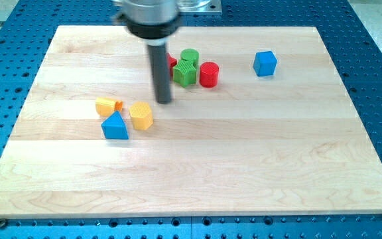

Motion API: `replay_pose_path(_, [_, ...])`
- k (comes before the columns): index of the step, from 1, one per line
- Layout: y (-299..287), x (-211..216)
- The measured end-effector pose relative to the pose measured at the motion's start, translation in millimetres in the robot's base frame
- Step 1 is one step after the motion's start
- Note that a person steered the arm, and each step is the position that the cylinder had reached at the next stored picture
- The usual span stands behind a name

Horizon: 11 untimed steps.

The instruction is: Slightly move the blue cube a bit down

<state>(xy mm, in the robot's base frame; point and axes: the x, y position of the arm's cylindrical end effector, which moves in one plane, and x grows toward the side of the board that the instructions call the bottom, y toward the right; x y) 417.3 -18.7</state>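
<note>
**Q:** Where does the tool stand, and what is its state?

**A:** The tool is a straight dark rod with no jaws, so it neither clasps nor releases anything. My tip [164, 101] rests on the wooden surface [244, 153], touching no block.

**Q:** Which blocks lie nearest the tip?

**A:** Just to the view's left and slightly below the tip sits the yellow hexagonal block [141, 115]. Further to the tip's left lies the orange block [108, 105], its shape not clear. Below that pair, at the tip's lower left, is the blue triangular block [115, 126], close beside the yellow one.

**Q:** And above the tip?

**A:** To the tip's upper right is a tight cluster: a green block [185, 73] with a green cylinder [190, 57] just behind it, and a red cylinder [209, 74] beside the green block on the view's right. A red block [172, 64] shows partly behind the rod; its shape cannot be made out.

**Q:** Where is the blue cube?

**A:** The blue cube [265, 63] stands alone, well apart from the tip, far to its right and somewhat above it, to the right of the cluster and near the surface's top edge.
</note>
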Motion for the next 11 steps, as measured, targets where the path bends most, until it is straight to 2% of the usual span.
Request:
replay_pose_path(1, [115.4,16.1])
replay_pose_path(2, [237.0,-22.2])
replay_pose_path(3, [266.2,-94.9])
replay_pose_path(4, [241.8,-118.4])
replay_pose_path(5, [188.7,-123.0])
replay_pose_path(6, [142.5,-108.2])
replay_pose_path(8, [269.2,-114.7])
replay_pose_path(9, [319.8,-132.6])
replay_pose_path(10, [279.2,-132.4])
replay_pose_path(11, [251.0,-100.9])
